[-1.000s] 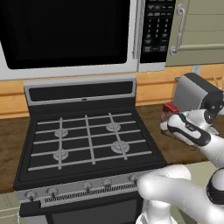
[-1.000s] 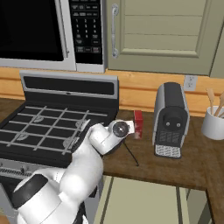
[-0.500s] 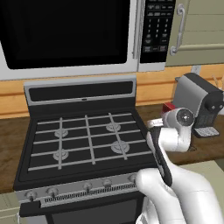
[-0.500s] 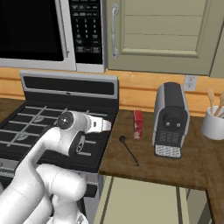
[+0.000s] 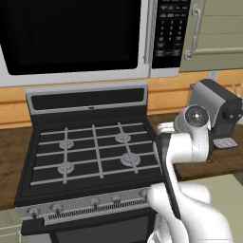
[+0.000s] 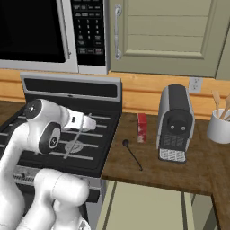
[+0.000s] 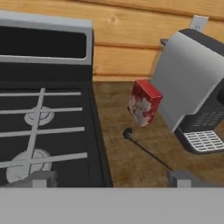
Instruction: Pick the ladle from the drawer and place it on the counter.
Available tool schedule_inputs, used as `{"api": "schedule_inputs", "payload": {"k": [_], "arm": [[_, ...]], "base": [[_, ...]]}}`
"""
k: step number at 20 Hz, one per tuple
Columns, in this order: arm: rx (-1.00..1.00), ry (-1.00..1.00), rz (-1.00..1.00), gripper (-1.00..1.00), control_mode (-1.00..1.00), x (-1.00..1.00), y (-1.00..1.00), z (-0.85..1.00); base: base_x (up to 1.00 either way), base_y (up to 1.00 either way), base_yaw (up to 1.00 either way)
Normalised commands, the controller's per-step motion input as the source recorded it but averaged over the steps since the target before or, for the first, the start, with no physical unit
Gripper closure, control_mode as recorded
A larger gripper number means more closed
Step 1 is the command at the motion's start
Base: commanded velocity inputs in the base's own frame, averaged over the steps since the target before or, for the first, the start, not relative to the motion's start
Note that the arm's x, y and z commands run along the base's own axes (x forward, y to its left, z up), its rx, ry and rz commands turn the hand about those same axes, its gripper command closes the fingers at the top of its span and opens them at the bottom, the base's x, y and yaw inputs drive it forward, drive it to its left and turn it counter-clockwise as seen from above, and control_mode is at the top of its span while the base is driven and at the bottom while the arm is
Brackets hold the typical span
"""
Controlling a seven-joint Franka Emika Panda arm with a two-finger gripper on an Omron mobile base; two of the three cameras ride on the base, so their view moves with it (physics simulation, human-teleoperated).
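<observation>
The ladle (image 6: 132,154) lies on the counter (image 6: 179,173) beside the stove (image 6: 90,134), apparently placed. The gripper (image 7: 111,177) hangs back from it, toward the stove, jaws wide and empty; only withdrawal seems left.

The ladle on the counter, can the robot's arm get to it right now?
Probably yes. The ladle lies bare on the counter, apart from the red box and coffee machine.

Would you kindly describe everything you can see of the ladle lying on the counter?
The ladle is thin and dark, nearly black: a small round bowl at the end nearer the wall and a long, slim, straight handle running diagonally toward the front edge. It lies flat on the brown wood-grain counter, between the stove and the coffee machine, just in front of a small red box. Nothing but the counter touches it. Material cannot be told.
</observation>
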Motion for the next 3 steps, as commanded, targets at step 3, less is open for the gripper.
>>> {"api": "schedule_inputs", "payload": {"k": [3], "arm": [[0.0, 0.0, 0.08, -1.0, -1.0, -0.19, 0.66, 0.5]], "base": [[0.0, 0.0, 0.0]]}}
